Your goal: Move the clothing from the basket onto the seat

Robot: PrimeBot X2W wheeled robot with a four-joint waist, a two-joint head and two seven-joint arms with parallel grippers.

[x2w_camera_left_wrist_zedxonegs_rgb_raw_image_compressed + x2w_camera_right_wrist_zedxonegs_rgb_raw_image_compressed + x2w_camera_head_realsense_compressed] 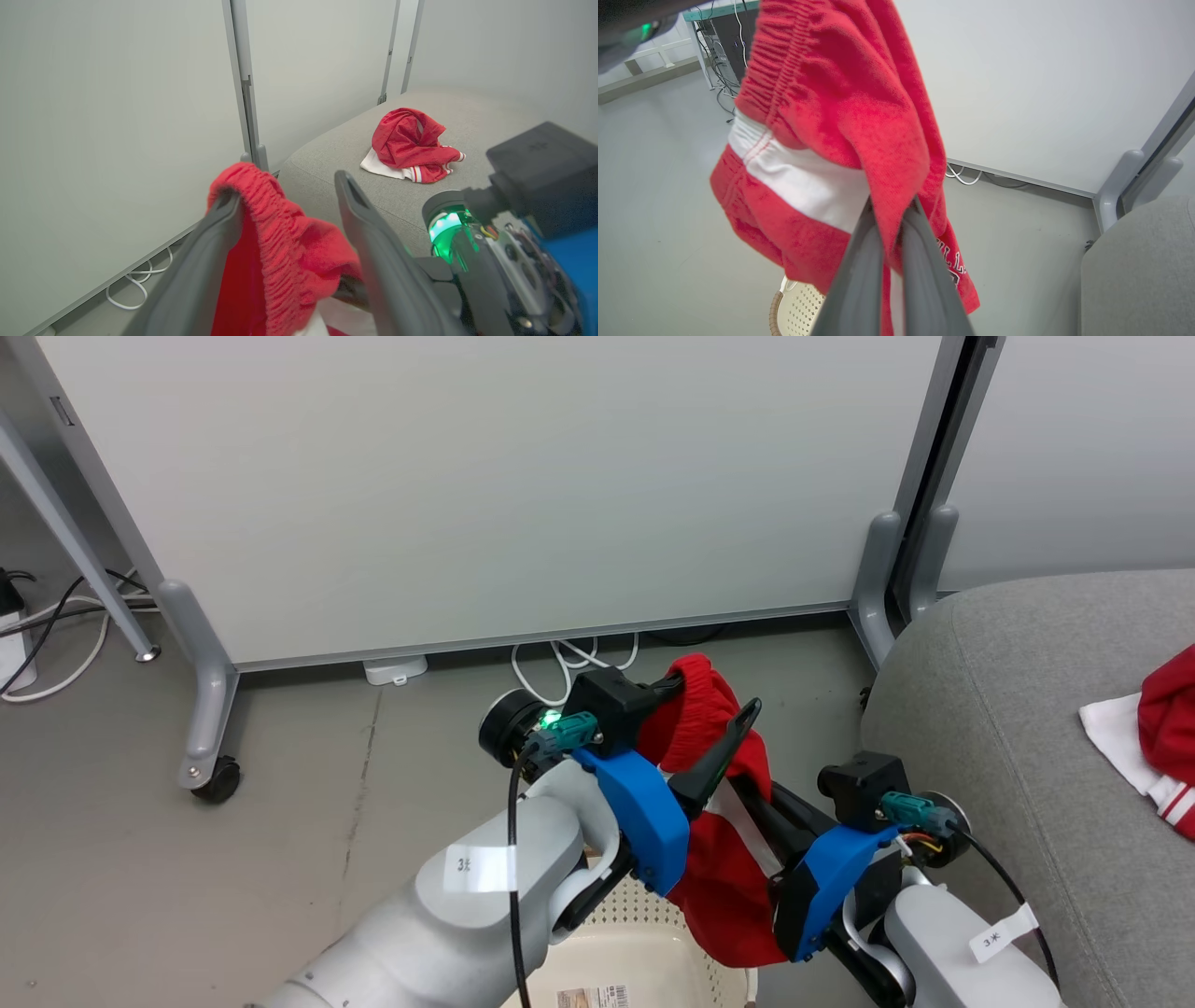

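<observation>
**Transfer step: a red garment (724,868) held above the basket (644,919), bound for the seat (1008,709).**

The right claw (892,205) is pinched tight on a fold of the garment. The left claw (285,191) stands wide apart, gripping nothing, with the elastic waistband merely draped over one finger. Other red and white clothing (411,144) lies on the seat. The next move probably calls for drawing the left arm back while the right claw keeps its hold.

Lab-like test space — wheeled partition panels (485,485), loose cables (565,663), bare grey floor (112,877)
</observation>
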